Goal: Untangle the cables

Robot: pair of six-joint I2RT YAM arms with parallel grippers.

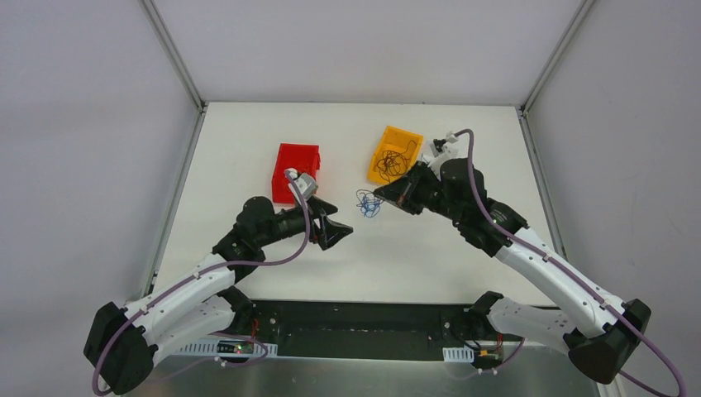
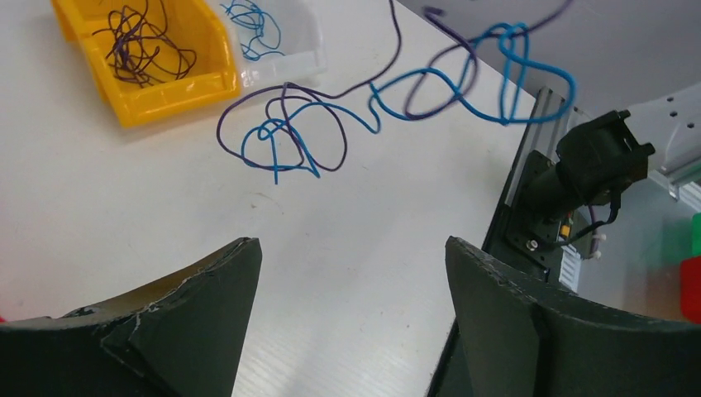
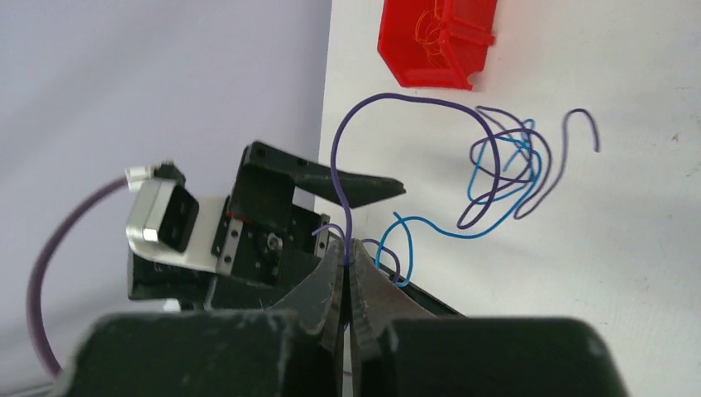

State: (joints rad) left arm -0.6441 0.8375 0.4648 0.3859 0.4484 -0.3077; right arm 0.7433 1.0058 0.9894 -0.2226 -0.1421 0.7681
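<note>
Above the table, about mid-span, a little toward the far edge: loose knot of cables (image 2: 285, 139). One purple strand and one blue, looped through each other. All of it hangs from the right gripper, clear of the surface.

Right gripper (image 3: 347, 252): clenched on the purple strand (image 3: 334, 165) near one end. The wire arches up out of the fingers and drops to the tangle. A blue loop sits just beside the pinch; can't tell whether it is caught too.

Left gripper (image 2: 351, 248): jaws wide apart, nothing between them, hovering on the near-left side of the knot, apart from it.

Yellow bin (image 2: 174, 91) toward the far edge holds dark strands. Clear bin (image 2: 307, 43) beside it holds blue ones. Red bin (image 3: 430, 50) sits far-left of the knot.

Handling, my read: feather-light and springy, and the wire keeps its curl. It is thin and smooth, so likely to slip from a slack pinch. Nothing weighs it down, so any pull should drag the whole clump. Best hold for the free gripper looks like the blue strand where it runs single on an open loop, clear of the purple crossings. Tugging at the crossings would probably tighten them.
</note>
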